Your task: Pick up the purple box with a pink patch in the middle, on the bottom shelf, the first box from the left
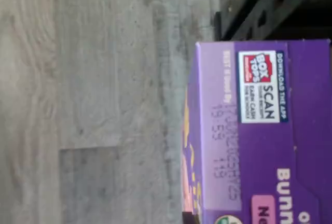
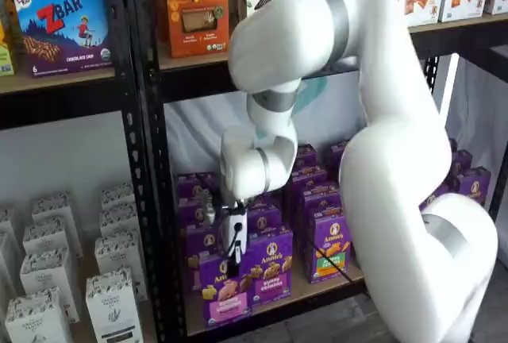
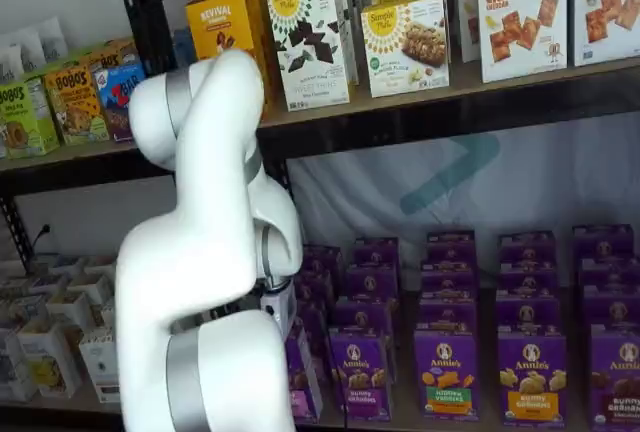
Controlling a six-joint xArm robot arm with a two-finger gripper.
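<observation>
The white robot arm (image 2: 373, 121) fills the middle and right of one shelf view and the left half of the other. In a shelf view, the gripper (image 2: 232, 257) hangs down at the lower middle of the frame, right at the front of the purple box (image 2: 225, 291). The black fingers are closed on the top of this box. The box has a pink patch low on its front and it is the one farthest left in the front row of purple boxes. It sits tilted, at the front edge of the bottom shelf (image 2: 317, 287), a light wooden board in a black rack.

More purple boxes stand just beside it and behind it, and the one next to it has a violet patch (image 2: 274, 287). On the higher board, at the top of the frame, stand orange and white cartons (image 2: 194, 5).

The wrist view shows the purple top of the box (image 1: 259, 130) up close, with a white scan label, and the grey wooden floor (image 1: 93, 94) beside it.

In the other shelf view, the arm hides most of the box and the fingers.
</observation>
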